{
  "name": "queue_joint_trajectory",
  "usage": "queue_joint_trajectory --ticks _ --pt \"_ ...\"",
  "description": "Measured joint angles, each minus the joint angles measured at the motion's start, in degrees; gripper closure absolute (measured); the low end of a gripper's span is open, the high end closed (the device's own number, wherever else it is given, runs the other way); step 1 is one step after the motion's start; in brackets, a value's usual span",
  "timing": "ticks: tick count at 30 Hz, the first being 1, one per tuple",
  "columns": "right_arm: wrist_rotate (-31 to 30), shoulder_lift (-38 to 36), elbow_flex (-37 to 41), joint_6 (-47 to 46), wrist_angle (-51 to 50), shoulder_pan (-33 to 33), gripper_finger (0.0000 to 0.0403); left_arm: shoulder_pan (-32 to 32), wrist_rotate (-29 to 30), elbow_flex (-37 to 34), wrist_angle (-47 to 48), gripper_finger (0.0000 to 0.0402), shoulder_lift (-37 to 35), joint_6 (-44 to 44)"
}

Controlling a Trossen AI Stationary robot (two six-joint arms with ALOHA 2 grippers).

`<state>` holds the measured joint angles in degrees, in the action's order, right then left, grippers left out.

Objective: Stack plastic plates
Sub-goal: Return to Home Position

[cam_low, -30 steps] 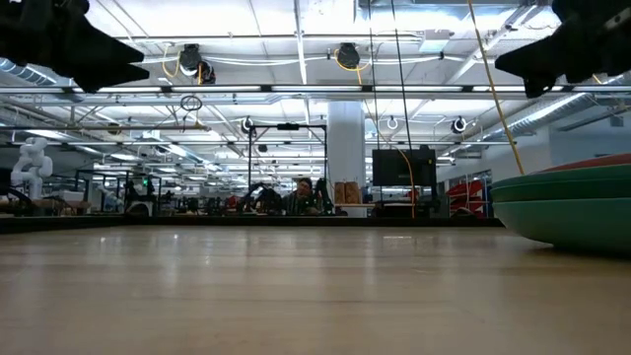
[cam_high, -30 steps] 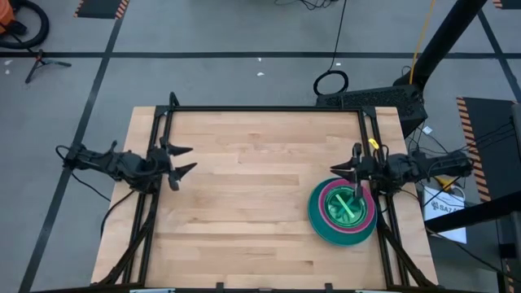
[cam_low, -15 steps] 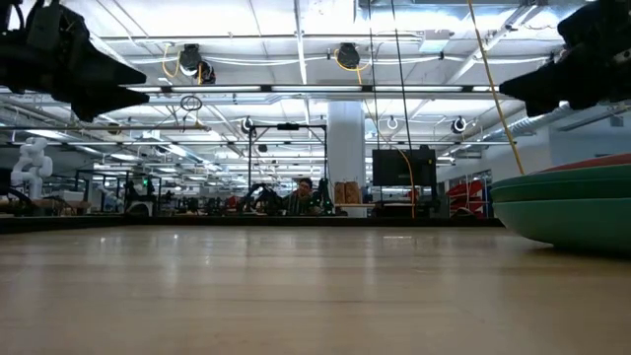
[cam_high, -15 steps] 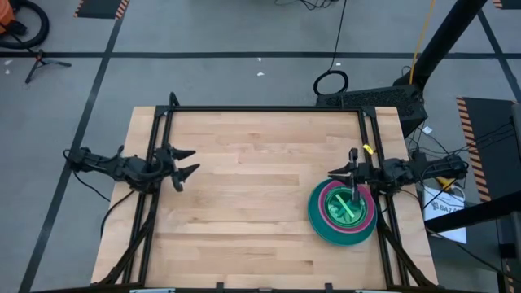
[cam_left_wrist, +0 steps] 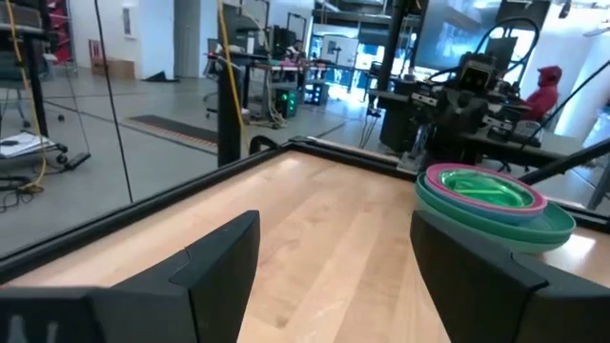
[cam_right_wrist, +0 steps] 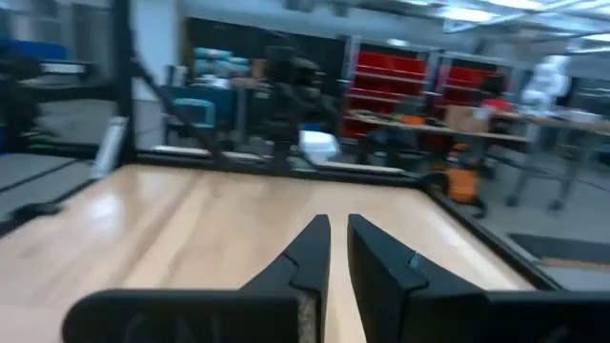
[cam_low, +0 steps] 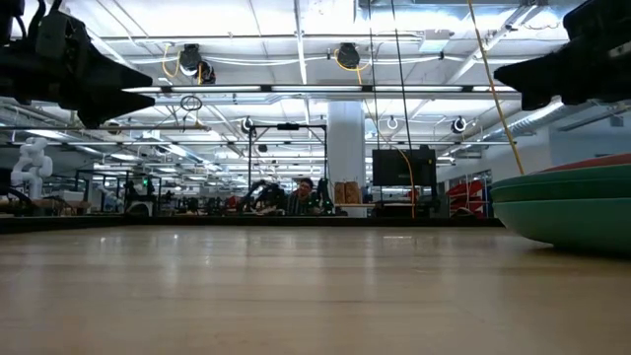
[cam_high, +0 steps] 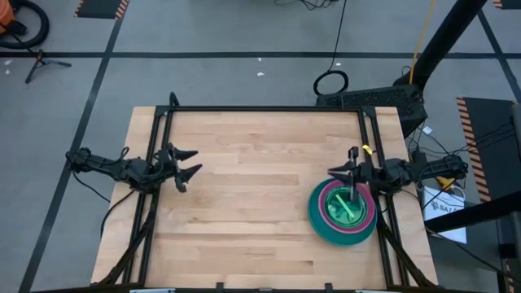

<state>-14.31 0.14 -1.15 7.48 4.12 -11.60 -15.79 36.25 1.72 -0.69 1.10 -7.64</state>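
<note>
The plastic plates stand in one stack near the table's right edge: a large teal plate rests on the wood, with magenta and green plates nested on it. The left wrist view shows the stack side-on, and its teal rim shows in the low view. My right gripper hangs shut above the table just past the stack's far side, with its fingers together. My left gripper hovers open over the table's left edge, its fingers spread wide and pointing across the table.
Bare wooden tabletop lies between the arms, bounded by black frame rails at the far edge and sides. Beyond the table is a workshop with racks and cables. A person sits far off there.
Both grippers have come down a little toward the table. My left gripper has also crept slightly toward the table's right. The stack of plates has stayed where it was.
</note>
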Motion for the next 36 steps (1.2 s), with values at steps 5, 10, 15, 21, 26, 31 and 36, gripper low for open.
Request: queue_joint_trajectory --ticks 5,10,15,21,26,31,36 --pt "-8.7 0.2 0.0 -1.3 0.0 0.0 0.0369 0.0 0.0 0.2 0.6 0.0126 0.5 -0.6" --pt "-10.4 0.2 0.1 -0.8 0.5 0.0 0.0369 0.0 0.0 0.3 0.8 0.0126 0.5 0.0" --pt "-9.6 0.2 0.1 -0.8 0.6 0.0 0.0369 0.0 0.0 0.4 1.0 0.0126 0.5 -0.1" --pt "-9.6 0.2 0.1 -0.8 0.6 0.0 0.0369 0.0 0.0 0.4 1.1 0.0126 0.5 -0.1" --pt "-9.5 0.2 0.1 -0.8 0.7 0.0 0.0369 0.0 0.0 0.4 1.1 0.0126 0.5 -0.1" --pt "-9.5 0.2 0.2 -0.8 0.8 0.0 0.0369 0.0 0.0 0.4 1.1 0.0126 0.5 -0.1" --pt "-9.5 0.2 0.2 -0.8 0.8 0.0 0.0369 0.0 0.0 0.4 1.1 0.0126 0.5 -0.1"
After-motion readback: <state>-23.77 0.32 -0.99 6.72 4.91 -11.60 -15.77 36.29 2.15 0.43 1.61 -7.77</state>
